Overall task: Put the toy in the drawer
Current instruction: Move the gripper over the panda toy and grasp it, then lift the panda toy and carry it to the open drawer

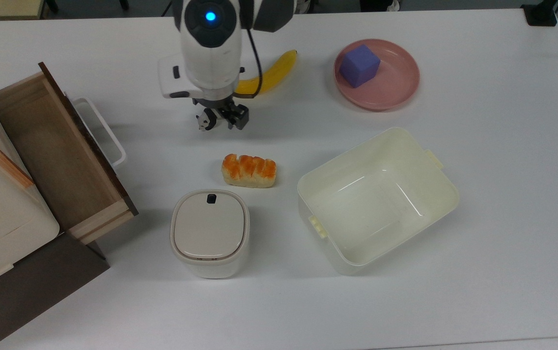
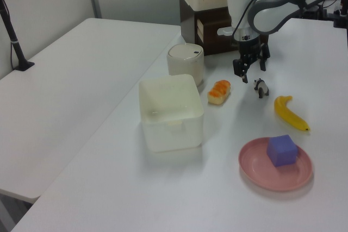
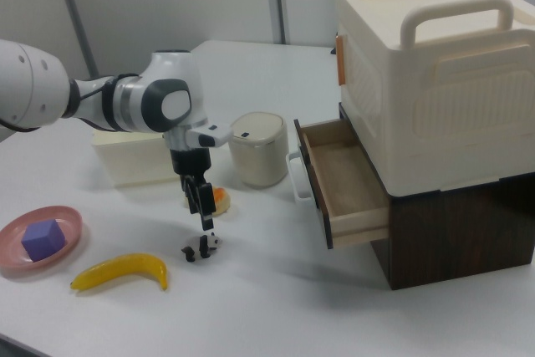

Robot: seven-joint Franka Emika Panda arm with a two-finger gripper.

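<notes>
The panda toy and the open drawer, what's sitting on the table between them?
Nothing: in the top view, bare white table separates the toy from the drawer, whose white handle faces it.
</notes>
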